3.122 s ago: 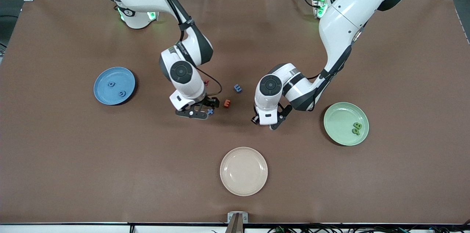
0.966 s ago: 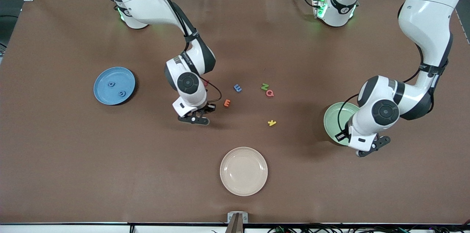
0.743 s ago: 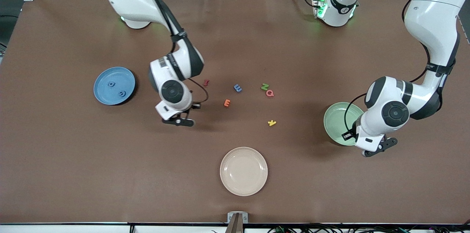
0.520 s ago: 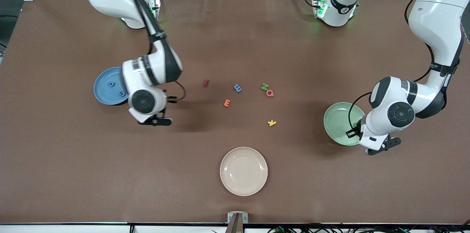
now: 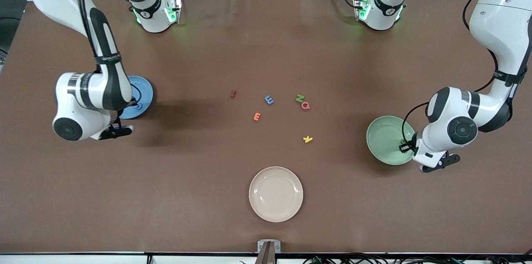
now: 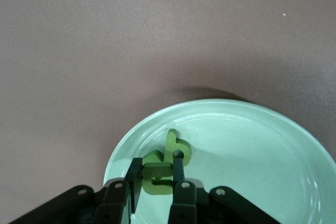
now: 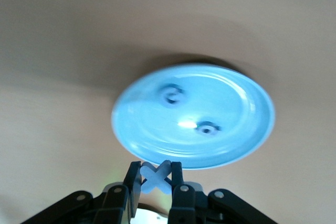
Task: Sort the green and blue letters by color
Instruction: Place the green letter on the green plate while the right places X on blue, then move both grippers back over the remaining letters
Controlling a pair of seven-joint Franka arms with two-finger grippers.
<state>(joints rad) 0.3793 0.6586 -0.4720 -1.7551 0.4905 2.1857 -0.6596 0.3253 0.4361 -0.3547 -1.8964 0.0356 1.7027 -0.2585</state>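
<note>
**Both pincers carrying small letters toward matching plates**

Front view: the right pincer [image 5: 120,131] hangs just off the blue plate [image 5: 143,89], at that plate's rim toward the worktop's near edge, at the right arm's end of the worktop. The left pincer [image 5: 436,164] hangs at the rim of the green plate [image 5: 382,139], at the left arm's end. In the worktop's middle lie a blue letter [image 5: 269,99] and a green letter [image 5: 299,98], still unsorted, among a dark red [image 5: 233,94], an orange [image 5: 257,116], a pink [image 5: 305,106] and a yellow letter [image 5: 307,139]. A cream plate [image 5: 276,193] sits near the near edge.

Left wrist view: the left pincer [image 6: 157,182] is clenched on a green letter piece [image 6: 156,178] over the green plate's [image 6: 252,145] inner rim; another green letter [image 6: 176,148] lies on the plate just beside it.

Right wrist view: the right pincer [image 7: 156,179] is clamped on a blue X-shaped letter [image 7: 155,176], not yet over the blue plate [image 7: 236,124], which carries two blue letters [image 7: 172,96].

Handling, as a judgement: these pieces look light, chunky and fairly stiff, with little to break. Being tiny, they could twist or slip from a shallow pinch. Flat opposite faces are the best hold; for the X, gripping across its crossing is steadier than on one thin arm.
</note>
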